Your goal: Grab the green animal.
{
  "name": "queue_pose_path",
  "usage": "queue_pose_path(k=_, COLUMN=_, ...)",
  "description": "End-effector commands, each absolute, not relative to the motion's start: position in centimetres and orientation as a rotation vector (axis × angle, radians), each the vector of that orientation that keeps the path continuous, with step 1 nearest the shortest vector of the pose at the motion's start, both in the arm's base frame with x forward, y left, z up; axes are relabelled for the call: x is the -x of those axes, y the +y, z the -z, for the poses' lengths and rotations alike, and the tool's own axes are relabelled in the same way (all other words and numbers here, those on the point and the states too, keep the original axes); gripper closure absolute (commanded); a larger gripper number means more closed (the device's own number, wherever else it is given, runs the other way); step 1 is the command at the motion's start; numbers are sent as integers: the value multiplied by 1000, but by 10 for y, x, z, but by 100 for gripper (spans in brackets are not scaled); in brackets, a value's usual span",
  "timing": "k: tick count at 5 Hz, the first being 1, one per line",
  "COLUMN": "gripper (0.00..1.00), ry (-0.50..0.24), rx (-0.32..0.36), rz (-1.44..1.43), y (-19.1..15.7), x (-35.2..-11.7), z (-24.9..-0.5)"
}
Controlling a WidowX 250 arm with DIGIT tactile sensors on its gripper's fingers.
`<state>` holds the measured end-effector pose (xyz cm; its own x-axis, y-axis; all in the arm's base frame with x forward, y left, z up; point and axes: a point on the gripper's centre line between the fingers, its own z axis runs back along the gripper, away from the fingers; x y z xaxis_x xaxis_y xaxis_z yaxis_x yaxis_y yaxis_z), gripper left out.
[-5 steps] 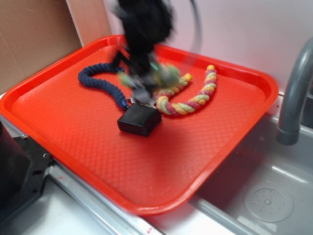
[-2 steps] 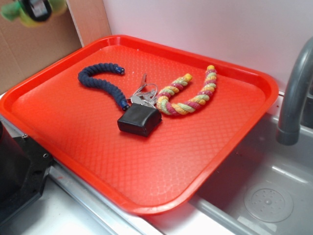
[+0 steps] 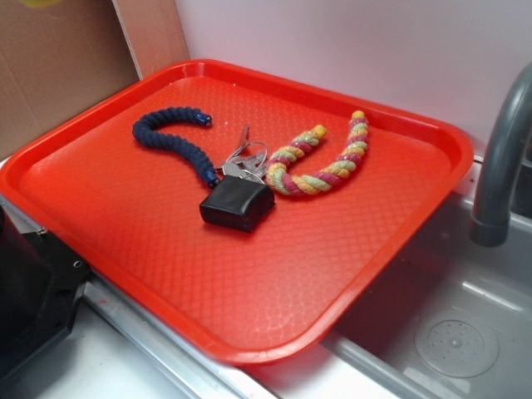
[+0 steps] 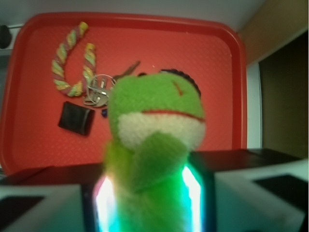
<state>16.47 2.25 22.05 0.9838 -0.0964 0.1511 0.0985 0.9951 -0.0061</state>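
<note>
between the hand's (image 4: 147, 203) clenched fingers (image 4: 43, 208), fuzzy lime-green animal (image 4: 154, 111), white band, red marks

Fuzzy plush green animal (image 4: 153, 126), glossy plastic tray (image 3: 416, 133) (diamond-textured floor), braided cloth ropes (image 3: 320, 162), metal keys (image 3: 243, 162).

Red plastic tray (image 3: 349, 249) holds a dark blue braided rope (image 3: 170, 137), a pink-yellow-green braided rope (image 3: 328, 162), metal keys (image 3: 243, 162) and a black pouch (image 3: 236, 204). Grey faucet (image 3: 499, 166) stands right.
</note>
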Motion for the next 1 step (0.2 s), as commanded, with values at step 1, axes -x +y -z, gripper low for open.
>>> queue_pose_path(k=1, gripper=100, ry=-187, rx=1, rz=117, y=-7, x=-157, z=-231)
